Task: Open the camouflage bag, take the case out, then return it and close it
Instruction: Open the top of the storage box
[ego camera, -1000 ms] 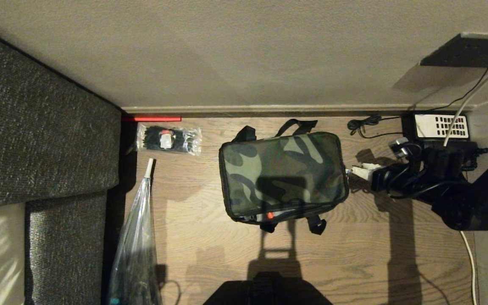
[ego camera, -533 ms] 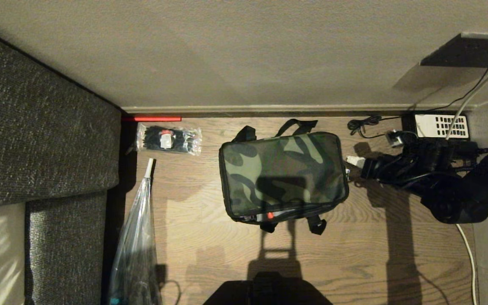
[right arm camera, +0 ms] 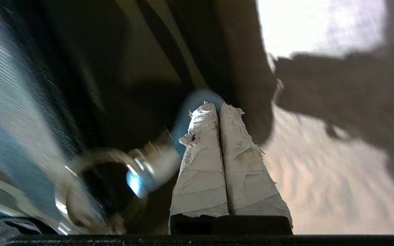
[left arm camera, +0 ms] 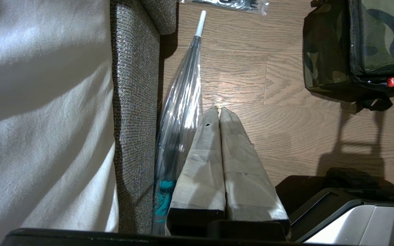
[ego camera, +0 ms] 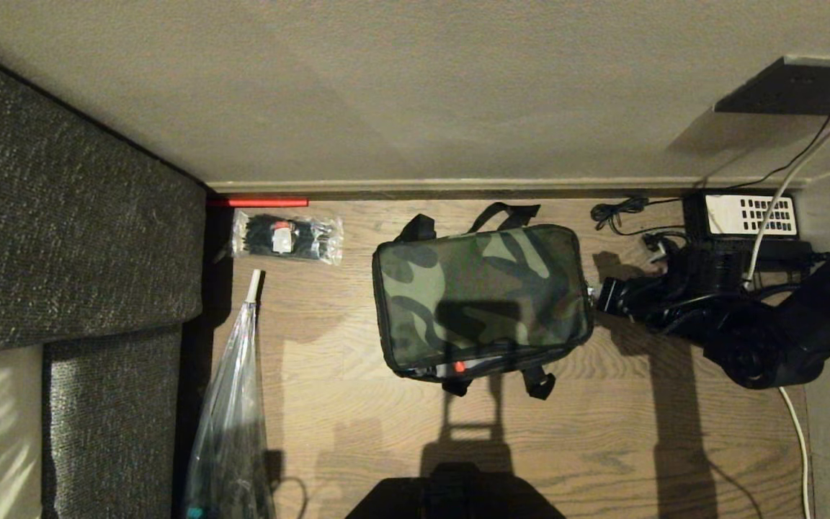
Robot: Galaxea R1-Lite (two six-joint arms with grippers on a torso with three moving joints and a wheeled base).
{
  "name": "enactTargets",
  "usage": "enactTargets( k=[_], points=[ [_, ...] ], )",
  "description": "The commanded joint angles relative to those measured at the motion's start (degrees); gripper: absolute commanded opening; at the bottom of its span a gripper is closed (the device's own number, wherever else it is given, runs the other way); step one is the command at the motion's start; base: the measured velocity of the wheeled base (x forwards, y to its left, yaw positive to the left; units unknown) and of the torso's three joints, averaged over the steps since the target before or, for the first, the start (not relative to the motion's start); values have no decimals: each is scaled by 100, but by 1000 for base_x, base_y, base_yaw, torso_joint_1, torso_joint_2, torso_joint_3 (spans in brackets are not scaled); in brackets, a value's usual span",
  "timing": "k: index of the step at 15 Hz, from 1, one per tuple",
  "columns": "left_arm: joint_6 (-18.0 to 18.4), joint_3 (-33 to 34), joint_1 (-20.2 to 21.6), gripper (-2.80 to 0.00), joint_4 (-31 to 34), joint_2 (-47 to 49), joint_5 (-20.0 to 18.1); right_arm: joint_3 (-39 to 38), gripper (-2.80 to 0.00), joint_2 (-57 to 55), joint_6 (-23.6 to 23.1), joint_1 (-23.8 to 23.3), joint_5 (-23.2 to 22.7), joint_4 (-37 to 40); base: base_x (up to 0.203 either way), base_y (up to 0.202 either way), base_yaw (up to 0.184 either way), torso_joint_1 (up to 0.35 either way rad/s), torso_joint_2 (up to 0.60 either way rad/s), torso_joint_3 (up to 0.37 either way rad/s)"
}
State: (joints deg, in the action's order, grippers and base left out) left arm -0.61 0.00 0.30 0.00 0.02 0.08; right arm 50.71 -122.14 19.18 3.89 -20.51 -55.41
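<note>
Right gripper point(ego camera: 602, 295) at centre right of head view, fingers pressed together at camouflage bag's point(ego camera: 480, 295) right edge, on a blurry blue pull; hold unclear. Bag mid-frame on wood floor point(ego camera: 602, 432), lid down. Left gripper point(left arm camera: 220, 111) shut, empty. Sofa point(ego camera: 62, 238) left, wall point(ego camera: 415, 86) top.

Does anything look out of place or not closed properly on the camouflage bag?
Yes. The camouflage bag gapes along its near edge: a red dot shows through the gap, so the lid is not fully closed.
</note>
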Motion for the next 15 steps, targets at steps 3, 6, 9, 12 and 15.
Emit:
enactTargets(
  k=[3,6,9,12,15],
  points=[
    [0,9,5,-280,0,-11,0,-185,-280,179,52,238,98,404,0,0,0,0,0,0],
    [-3,9,5,-280,0,-11,0,-184,-280,197,155,444,385,355,0,0,0,0,0,0],
    [-4,16,5,-280,0,-11,0,-231,-280,262,444,521,399,412,0,0,0,0,0,0],
    [-3,9,5,-280,0,-11,0,-293,-280,365,639,553,402,580,0,0,0,0,0,0],
    [0,9,5,-280,0,-11,0,-290,-280,419,806,639,450,601,0,0,0,0,0,0]
  ],
)
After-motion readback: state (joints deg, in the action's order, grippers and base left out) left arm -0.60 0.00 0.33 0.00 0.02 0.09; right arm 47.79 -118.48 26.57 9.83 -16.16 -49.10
